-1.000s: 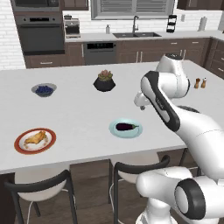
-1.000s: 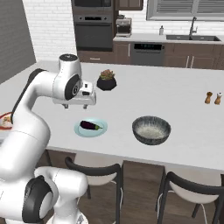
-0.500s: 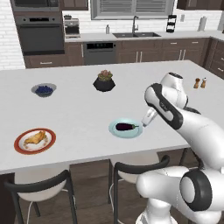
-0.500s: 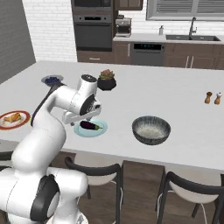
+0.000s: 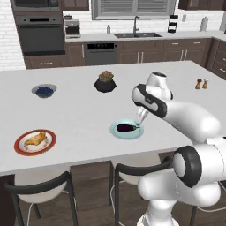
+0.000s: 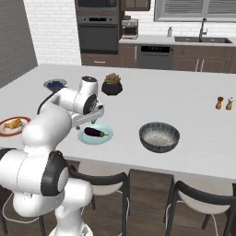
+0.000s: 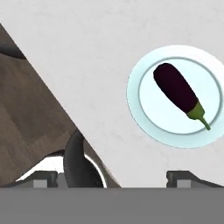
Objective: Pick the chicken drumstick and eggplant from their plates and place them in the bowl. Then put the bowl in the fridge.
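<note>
We have our open, empty end effector (image 5: 142, 118) above and to the side of the eggplant (image 5: 126, 128) on its plate (image 5: 115, 132), so moving over it and descending should come next.

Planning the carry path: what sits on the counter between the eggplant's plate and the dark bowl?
Nothing: the right base view shows bare counter between the pale plate holding the eggplant and the bowl.

Robot arm (image 5: 185, 117): glossy white rounded shell segments joined by dark grey to black joint rings. Bulbous white base (image 6: 50, 184) with one large dark circular joint cap. Hand section pale grey, finger tips (image 7: 46, 178) small and dark.
</note>
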